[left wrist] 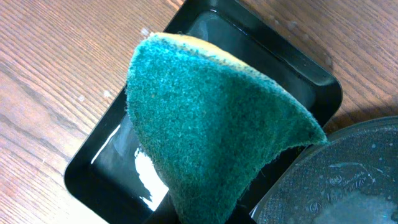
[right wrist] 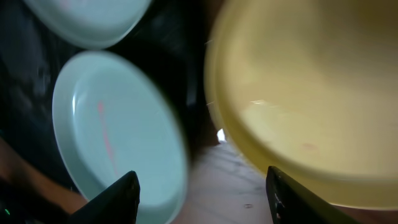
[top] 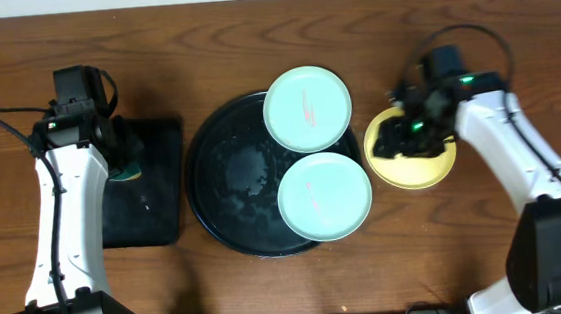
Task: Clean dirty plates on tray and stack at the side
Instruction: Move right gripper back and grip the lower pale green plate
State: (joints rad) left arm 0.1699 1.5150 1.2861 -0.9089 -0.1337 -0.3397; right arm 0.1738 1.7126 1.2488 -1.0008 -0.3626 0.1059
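My right gripper is released, fingers spread wide, and hangs over the left edge of the yellow plate. That plate lies on the bench just beside the tray, at its right. My left gripper is clenched on the sponge, which folds into a cone and hides my fingers, over the small tray to the left.

The two mint plates sit on the right half of the tray. Both show a reddish streak, so I judge neither is clean. The near mint plate lies close to the yellow one, with only a narrow strip of bench between them. The far mint plate looks to overhang the tray's rim at the upper right.

My worry is that narrow gap. With fingers this wide, one could come down on the near mint plate's edge instead of on the bench, tipping it or shoving it across the glossy tray. A shallow plastic plate is also hard to pinch by its rim. If my fingers close too near the edge, I expect it to squirt out and skid over the wood. Any sideways knock could pass on to the far mint plate and send it off the rim. The right wrist view is blurred, so I cannot judge my height over the plate.
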